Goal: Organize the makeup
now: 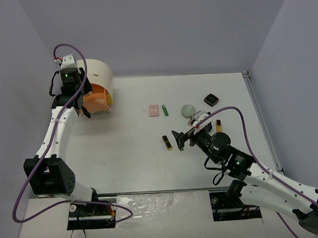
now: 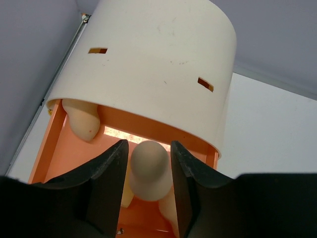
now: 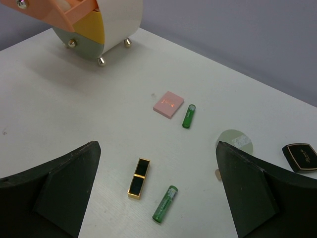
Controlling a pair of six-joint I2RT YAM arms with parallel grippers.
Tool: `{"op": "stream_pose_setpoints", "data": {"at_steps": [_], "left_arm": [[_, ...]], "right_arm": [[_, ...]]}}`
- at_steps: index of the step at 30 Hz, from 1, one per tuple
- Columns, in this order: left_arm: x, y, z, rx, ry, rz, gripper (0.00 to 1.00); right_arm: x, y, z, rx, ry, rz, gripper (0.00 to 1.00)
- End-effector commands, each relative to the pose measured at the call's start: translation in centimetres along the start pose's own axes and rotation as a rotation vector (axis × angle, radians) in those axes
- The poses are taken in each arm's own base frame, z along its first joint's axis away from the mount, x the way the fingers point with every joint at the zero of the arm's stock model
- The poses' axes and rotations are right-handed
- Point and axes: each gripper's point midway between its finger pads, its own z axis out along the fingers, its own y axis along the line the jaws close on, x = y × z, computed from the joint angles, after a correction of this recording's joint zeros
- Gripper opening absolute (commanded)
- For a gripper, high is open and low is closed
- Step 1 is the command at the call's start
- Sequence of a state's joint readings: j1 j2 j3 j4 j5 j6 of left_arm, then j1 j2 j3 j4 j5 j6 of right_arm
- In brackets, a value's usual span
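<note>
The box [image 1: 97,74] sits in the far-left corner of the surface [image 1: 124,157], close to the left wall. Its orange drawer [image 2: 49,148] is pulled out. A broad bare stretch lies between it and the loose makeup, which clusters right of centre. A rail [image 1: 259,115] runs along the right edge, and the black compact [image 3: 299,157] lies nearest it, well apart from it.

The left claw [image 2: 147,145] is down in the drawer, jaws part-way apart on either side of a sponge [image 2: 148,171]; I cannot tell whether they press it. A 2nd sponge [image 2: 81,119] lies against the drawer's left wall, under the box's shell (paler shapes beneath may be more).

The right claw [image 3: 157,148] hangs wide open over the cluster, holding nothing.

Loose on the surface:
- 2 green: a green tube [image 3: 188,116] just beside the pink square [image 3: 168,104], and a 2nd green tube [image 3: 165,203] near a gold-black tube [image 3: 138,177].
- 2 gold-black: the other is a 2nd gold-black tube [image 1: 218,126] beside the right arm.
- 1 pink square, 1 sage compact [image 3: 236,141] and 1 black compact.
</note>
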State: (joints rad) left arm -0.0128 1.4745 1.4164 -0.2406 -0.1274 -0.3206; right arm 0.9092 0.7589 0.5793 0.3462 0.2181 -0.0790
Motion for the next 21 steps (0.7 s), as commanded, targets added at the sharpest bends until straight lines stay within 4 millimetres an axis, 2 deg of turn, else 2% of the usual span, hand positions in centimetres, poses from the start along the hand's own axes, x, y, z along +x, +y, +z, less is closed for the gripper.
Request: {"op": "stream_pose_setpoints", "data": {"at_steps": [1,8,12,14,17,21], "left_arm": [[-2.7,-0.4,-0.4,0.025,-0.093,-0.023,0.4],[-3.4,-0.3,-1.2,0.021,-0.104,-0.031,0.49],[-5.4,-0.7,-3.5,0.054,-0.145,-0.044,0.52],[-6.0,-0.6,-5.2,0.065,-0.158,-0.051,0.54],[-5.6,0.1,-7.7,0.057,-0.148,-0.064,0.6],[-2.4,1.4,-9.4,0.031,-0.078,-0.048,0.61]], "right_arm": [[-2.0,-0.9,0.0,0.04,-0.073,0.017,1.0],[-2.0,-0.9,0.0,0.042,-0.07,0.016,1.0],[-2.4,-1.0,-0.2,0.045,-0.08,0.021,1.0],[-2.7,-1.1,-0.4,0.046,-0.088,0.027,1.0],[-3.0,-1.2,-0.6,0.046,-0.097,0.033,1.0],[-2.9,-1.2,-0.7,0.046,-0.096,0.035,1.0]]}}
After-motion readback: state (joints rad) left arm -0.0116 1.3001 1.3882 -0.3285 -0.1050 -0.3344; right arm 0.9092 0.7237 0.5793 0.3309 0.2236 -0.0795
